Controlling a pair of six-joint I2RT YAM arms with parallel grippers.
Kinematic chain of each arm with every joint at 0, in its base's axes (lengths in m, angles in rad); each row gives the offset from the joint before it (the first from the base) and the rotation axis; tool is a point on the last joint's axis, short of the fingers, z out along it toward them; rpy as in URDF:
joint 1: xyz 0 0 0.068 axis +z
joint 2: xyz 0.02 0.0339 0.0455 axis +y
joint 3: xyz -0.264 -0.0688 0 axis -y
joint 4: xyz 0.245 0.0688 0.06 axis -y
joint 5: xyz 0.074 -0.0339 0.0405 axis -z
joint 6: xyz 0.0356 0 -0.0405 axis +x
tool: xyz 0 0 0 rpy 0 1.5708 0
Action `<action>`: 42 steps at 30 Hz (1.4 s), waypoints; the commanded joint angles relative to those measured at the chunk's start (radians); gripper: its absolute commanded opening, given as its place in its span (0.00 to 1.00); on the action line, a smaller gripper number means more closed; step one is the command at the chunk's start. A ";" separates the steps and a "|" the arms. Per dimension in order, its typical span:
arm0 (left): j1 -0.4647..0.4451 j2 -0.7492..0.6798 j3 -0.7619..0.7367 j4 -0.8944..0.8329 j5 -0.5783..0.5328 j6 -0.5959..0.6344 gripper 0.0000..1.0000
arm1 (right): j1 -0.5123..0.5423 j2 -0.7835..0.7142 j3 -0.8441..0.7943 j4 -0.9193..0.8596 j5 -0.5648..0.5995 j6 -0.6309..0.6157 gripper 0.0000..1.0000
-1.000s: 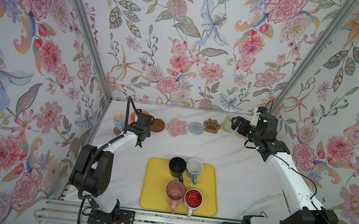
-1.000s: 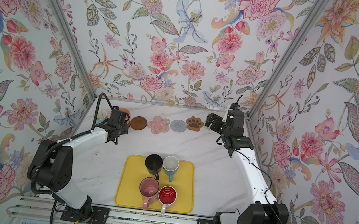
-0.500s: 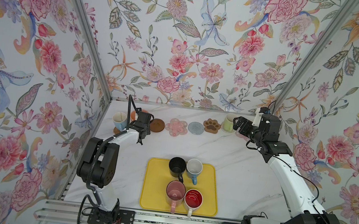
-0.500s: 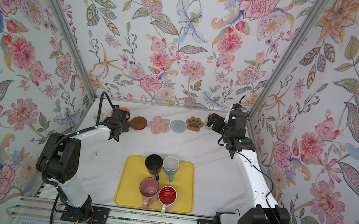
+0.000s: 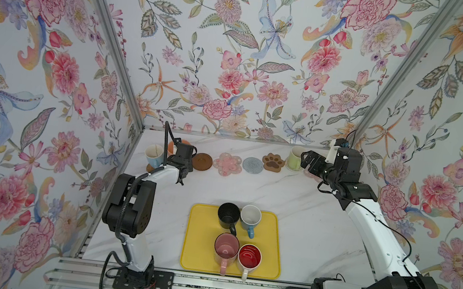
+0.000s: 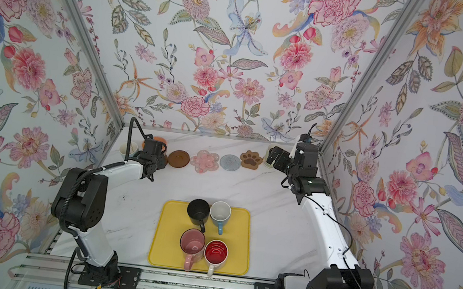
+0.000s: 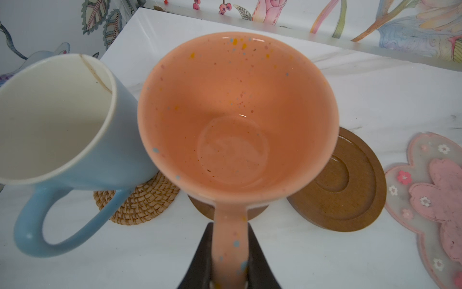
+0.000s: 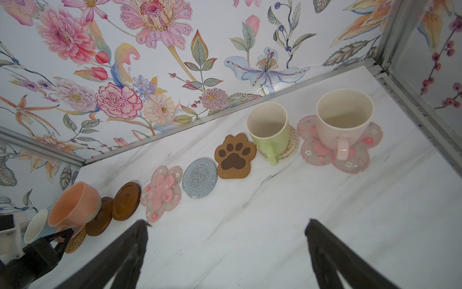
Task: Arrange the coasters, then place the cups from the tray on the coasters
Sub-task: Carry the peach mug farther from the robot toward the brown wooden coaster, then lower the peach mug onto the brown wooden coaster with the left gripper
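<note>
My left gripper [image 7: 230, 252] is shut on the handle of the wide peach cup [image 7: 237, 112], which is over a dark brown disc coaster [image 7: 202, 211]; whether it rests on it I cannot tell. Beside it a blue cup [image 7: 57, 117] stands on the rattan coaster [image 7: 140, 200]. My right gripper [image 8: 226, 221] is open and empty, over bare table in front of a green cup [image 8: 268, 127] and a pale pink cup [image 8: 343, 117], each on a coaster. The yellow tray [image 5: 200, 237] holds black [image 5: 227, 215], blue-handled white [image 5: 250, 217], pink [image 5: 226, 248] and red-inside [image 5: 249, 255] cups.
Bare coasters lie in a row along the back wall: a brown disc [image 8: 126, 201], a pink flower [image 8: 161, 192], a grey round [image 8: 199, 178] and a brown paw [image 8: 235, 156]. Flowered walls close in the table at the back and on both sides.
My left arm has swung at its base and carried the peach cup slightly toward the back wall. The right gripper has stayed open and has hardly moved.
</note>
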 commanded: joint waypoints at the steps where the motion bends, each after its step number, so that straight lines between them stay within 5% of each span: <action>1: 0.012 -0.005 0.054 0.117 -0.034 0.018 0.00 | -0.009 -0.012 -0.001 -0.018 -0.001 -0.016 0.99; 42: 0.034 0.063 0.048 0.150 0.003 -0.002 0.00 | -0.011 0.011 0.033 -0.027 -0.009 -0.011 0.99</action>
